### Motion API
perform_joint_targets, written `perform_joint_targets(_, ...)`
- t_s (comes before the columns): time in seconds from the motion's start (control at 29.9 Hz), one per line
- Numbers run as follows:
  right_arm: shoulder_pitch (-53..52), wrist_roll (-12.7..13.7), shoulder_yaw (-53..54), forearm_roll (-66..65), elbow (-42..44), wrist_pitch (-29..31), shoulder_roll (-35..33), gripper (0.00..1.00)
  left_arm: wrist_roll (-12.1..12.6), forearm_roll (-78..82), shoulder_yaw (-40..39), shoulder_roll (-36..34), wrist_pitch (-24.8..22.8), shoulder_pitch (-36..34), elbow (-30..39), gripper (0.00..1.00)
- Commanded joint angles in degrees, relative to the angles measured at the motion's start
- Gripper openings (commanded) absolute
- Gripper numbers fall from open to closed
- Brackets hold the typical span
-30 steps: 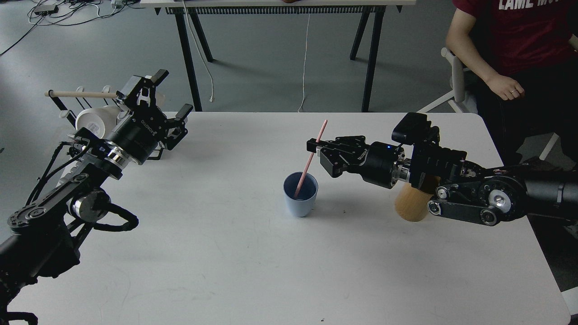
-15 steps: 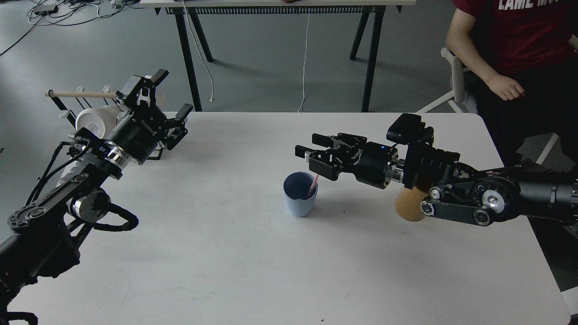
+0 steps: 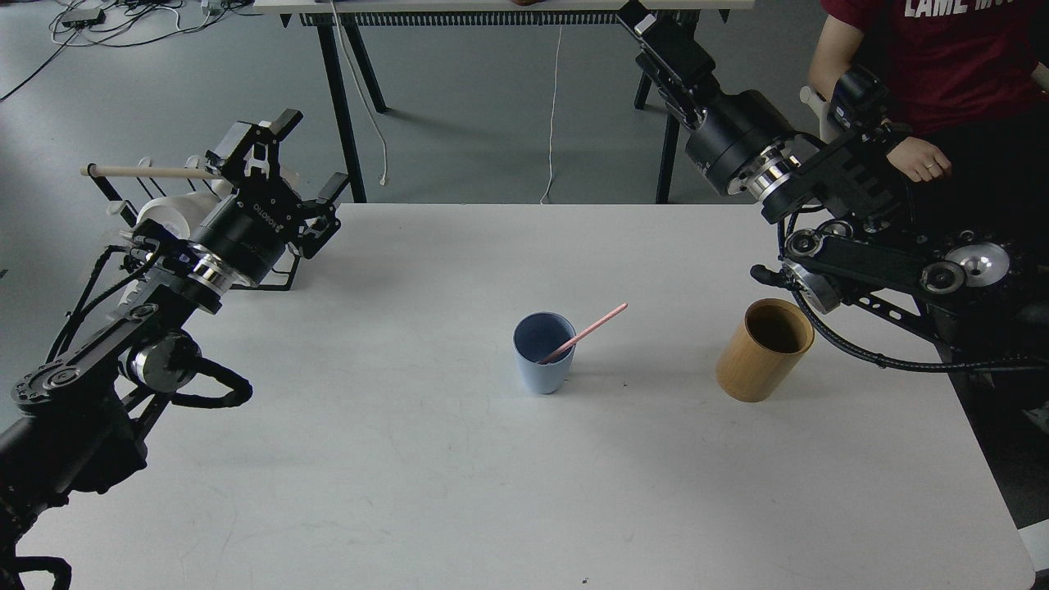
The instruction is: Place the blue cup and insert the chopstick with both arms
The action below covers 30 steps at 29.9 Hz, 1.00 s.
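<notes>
The blue cup (image 3: 543,352) stands upright on the white table (image 3: 410,459), a little right of its middle. One pink chopstick (image 3: 594,321) rests in it, its lower end inside and its upper end leaning right over the rim. My left gripper (image 3: 309,154) is open and empty, raised over the table's far left corner. My right gripper (image 3: 647,24) is lifted high at the back right, near the view's top edge and far from the cup. It holds nothing that I can see. Its fingers overlap against the dark background, so I cannot tell them apart.
A tan wooden cup (image 3: 764,350) stands empty to the right of the blue cup. A rack with white mugs (image 3: 168,217) and a wooden bar (image 3: 147,171) stands off the far left corner, beside my left gripper. A person in a red shirt (image 3: 942,65) sits at the back right.
My right gripper opened, let go of the chopstick, and swung up and back to the right. The chopstick dropped into the blue cup and now leans right. The left arm barely moved.
</notes>
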<state>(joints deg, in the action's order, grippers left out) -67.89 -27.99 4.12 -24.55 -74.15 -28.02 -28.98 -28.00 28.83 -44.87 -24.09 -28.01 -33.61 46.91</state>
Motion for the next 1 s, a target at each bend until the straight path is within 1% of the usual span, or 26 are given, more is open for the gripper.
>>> perform_joint_targets(0.0, 2.84, -0.01, 7.63, 10.11, -4.93, 0.02, -4.75, 0.83, 0.00, -0.26, -0.39, -0.17, 0.01, -1.80, 0.03, 0.99)
perform_joint_targets(0.07, 5.29, -0.01, 11.85, 14.07, -7.13, 0.02, -6.95, 0.84, 0.00, -0.35, -0.39, -0.35, 0.01, -2.77, 0.03, 0.99)
perform_joint_targets(0.1, 7.40, -0.01, 14.13, 15.91, -8.28, 0.15, -7.83, 0.87, 0.00, -0.44, -0.39, -0.35, 0.01, -3.30, 0.03, 0.99)
perform_joint_targets(0.17, 11.27, -0.01, 17.83, 18.30, -9.51, 6.54, -9.94, 0.89, 0.00, -0.35, -0.30, -0.44, 0.01, -3.83, 0.03, 0.99)
perform_joint_targets(0.23, 14.96, -0.01, 20.21, 18.66, -9.69, 14.70, -12.23, 0.90, 0.00, -0.35, -0.21, -0.44, 0.01, -3.83, 0.03, 0.99)
perform_joint_targets(0.27, 16.80, -0.01, 20.92, 18.66, -9.69, 19.88, -13.19, 0.92, 0.00, -0.35, -0.21, -0.35, 0.01, -3.92, 0.03, 0.99)
perform_joint_targets(0.3, 18.39, -0.01, 21.62, 18.83, -9.61, 24.89, -13.64, 0.92, 0.00, -0.35, -0.13, -0.26, 0.01, -4.18, 0.03, 0.99)
perform_joint_targets(0.37, 21.12, -0.01, 22.68, 18.92, -9.08, 33.25, -14.52, 0.94, 0.00, -0.35, -0.13, -0.17, 0.01, -4.71, 0.03, 0.99)
perform_joint_targets(0.43, 23.49, -0.01, 23.56, 18.92, -8.90, 40.28, -14.87, 0.96, 0.00, -0.44, -0.21, -0.17, 0.01, -4.89, 0.03, 0.99)
perform_joint_targets(0.5, 24.81, -0.01, 24.17, 18.92, -8.81, 44.35, -14.87, 0.96, 0.00, -0.44, -0.21, -0.17, 0.01, -5.15, 0.11, 0.99)
perform_joint_targets(0.57, 25.43, -0.01, 24.70, 19.01, -8.81, 46.20, -14.87, 0.96, 0.00, -0.44, -0.30, -0.17, 0.01, -5.50, 0.20, 0.99)
perform_joint_targets(0.63, 25.70, -0.01, 25.14, 19.01, -8.90, 46.30, -14.70, 0.99, 0.00, -0.44, -0.30, -0.17, 0.01, -5.59, 0.20, 0.99)
perform_joint_targets(0.77, 25.70, -0.01, 25.93, 19.53, -8.81, 46.12, -14.52, 0.99, 0.00, -0.44, -0.39, -0.08, 0.01, -5.59, 0.20, 0.99)
perform_joint_targets(0.87, 26.66, -0.01, 27.25, 24.79, -8.81, 46.03, -14.52, 0.99, 0.00, -0.44, -0.39, 0.88, 0.01, -6.38, 0.20, 0.99)
perform_joint_targets(0.97, 27.54, -0.01, 27.96, 26.13, -8.20, 46.12, -14.43, 0.99, 0.00, -0.52, -0.48, 1.15, 0.01, -6.65, 0.20, 0.99)
